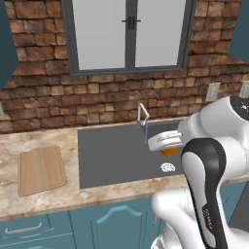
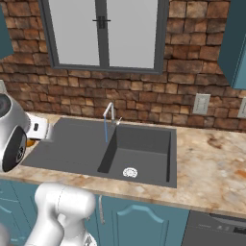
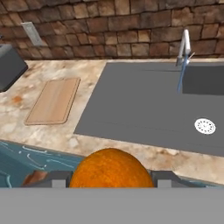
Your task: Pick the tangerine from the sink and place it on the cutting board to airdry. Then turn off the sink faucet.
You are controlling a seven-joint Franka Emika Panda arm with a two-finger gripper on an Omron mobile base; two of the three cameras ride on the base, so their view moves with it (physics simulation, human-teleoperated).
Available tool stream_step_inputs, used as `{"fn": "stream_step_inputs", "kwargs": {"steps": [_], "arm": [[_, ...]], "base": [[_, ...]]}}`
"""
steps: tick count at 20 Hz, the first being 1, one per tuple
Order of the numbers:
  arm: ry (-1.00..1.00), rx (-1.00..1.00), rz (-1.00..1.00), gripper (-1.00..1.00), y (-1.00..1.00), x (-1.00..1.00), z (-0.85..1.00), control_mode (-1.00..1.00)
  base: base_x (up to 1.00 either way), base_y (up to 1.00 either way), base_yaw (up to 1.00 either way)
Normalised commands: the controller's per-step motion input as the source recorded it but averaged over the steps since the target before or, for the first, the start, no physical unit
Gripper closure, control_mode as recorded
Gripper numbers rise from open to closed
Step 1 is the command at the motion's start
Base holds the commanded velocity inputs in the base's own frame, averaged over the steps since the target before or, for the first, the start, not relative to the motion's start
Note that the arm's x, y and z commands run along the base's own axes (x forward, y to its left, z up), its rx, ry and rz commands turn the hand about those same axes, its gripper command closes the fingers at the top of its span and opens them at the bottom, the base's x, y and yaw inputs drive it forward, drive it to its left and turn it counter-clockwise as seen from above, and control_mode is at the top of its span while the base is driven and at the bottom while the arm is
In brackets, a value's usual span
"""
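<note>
**Tangerine lifted clear of the basin, board and faucet yet to come**

Orange and close against the lens in the hand view, the tangerine (image 3: 111,168) sat between the two dark fingertips of the gripper (image 3: 111,180), which were closed narrowly on its sides and held it. From the left base view the fruit (image 1: 169,151) showed as an orange sliver under the white hand (image 1: 165,141), raised above the sink (image 1: 112,155) and not resting on its floor.

So the pick looked done. What remained, as far as could be judged: carrying the fruit across to the cutting board (image 3: 54,101), which lay bare on the counter (image 1: 44,204) left of the basin, well apart from the hand, and setting it down there. After that, the sink faucet (image 1: 142,115) wanted shutting off; a thin blue stream (image 1: 146,132) ran from its spout.

As to pose, the arm rose from the lower right of the left base view, its forearm folded forward over the basin's right part, near the white drain (image 1: 168,168). Its hand camera looked out across the sink toward the board and the brick wall (image 3: 109,26).
</note>
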Motion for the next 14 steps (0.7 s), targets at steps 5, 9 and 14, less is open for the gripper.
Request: {"fn": "stream_step_inputs", "kwargs": {"steps": [5,9,14], "arm": [[0.0,0.0,0.0,1.0,0.6,0.0,0.03,-1.0],[0.0,0.0,0.0,1.0,0.53,0.0,0.0,-1.0],[0.0,0.0,0.0,1.0,0.4,0.09,0.0,-1.0]], "base": [[0.0,0.0,0.0],[0.0,0.0,0.0],[0.0,0.0,0.0]]}}
